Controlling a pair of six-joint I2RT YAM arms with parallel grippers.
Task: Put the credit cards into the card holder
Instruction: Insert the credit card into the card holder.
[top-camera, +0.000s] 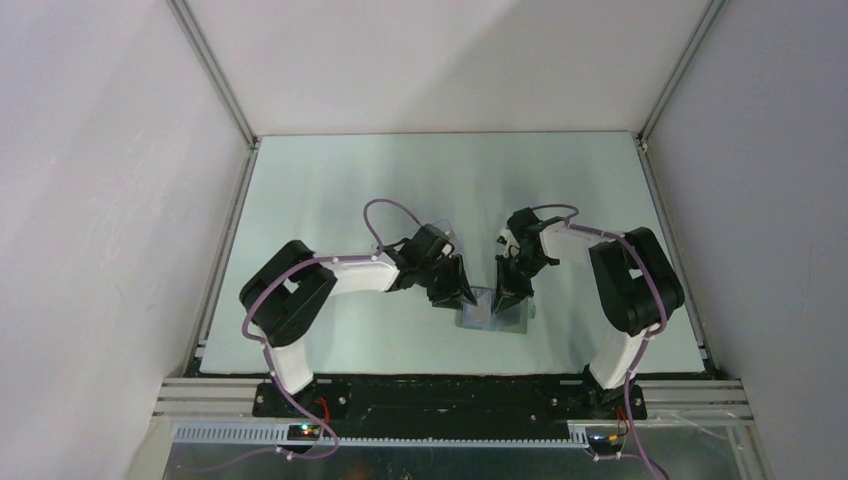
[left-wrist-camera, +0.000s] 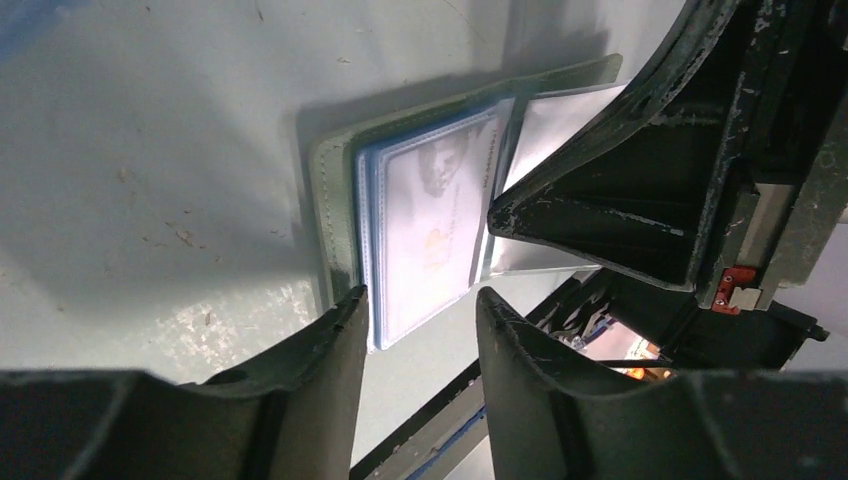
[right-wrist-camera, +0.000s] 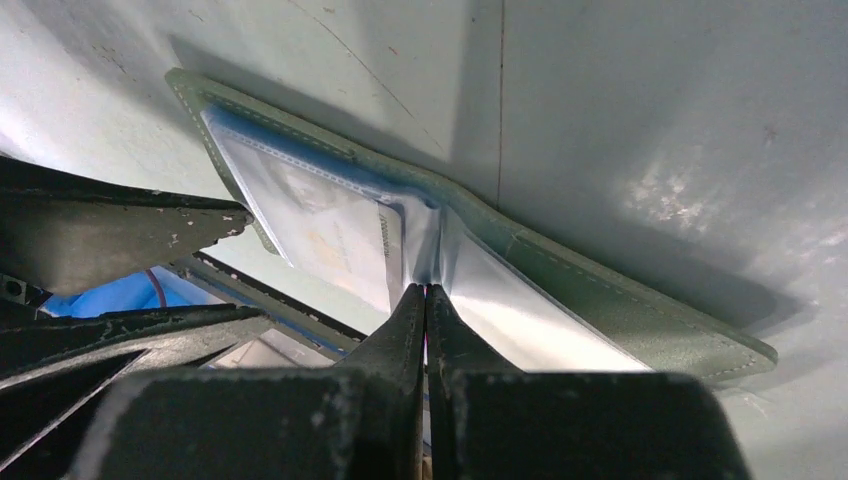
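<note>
Right wrist: right gripper (right-wrist-camera: 427, 292) pressed together at fold of open card holder (right-wrist-camera: 620, 312) on bench (right-wrist-camera: 650, 120); left gripper (left-wrist-camera: 420, 297) spread over sleeved credit card (left-wrist-camera: 430, 220). Best: pin holder steady, nudge card fully home.

The card holder (top-camera: 492, 318) lies opened flat on the counter (top-camera: 330, 200), about midway between left and right and close to the near edge. Its cover is grey-green with stitched, rounded edges. Inside are clear, blue-tinted sleeves. One pale credit card (left-wrist-camera: 435, 220) with faint print sits in a sleeve on the left half. The right half's sleeve looks glossy and bare.
</note>
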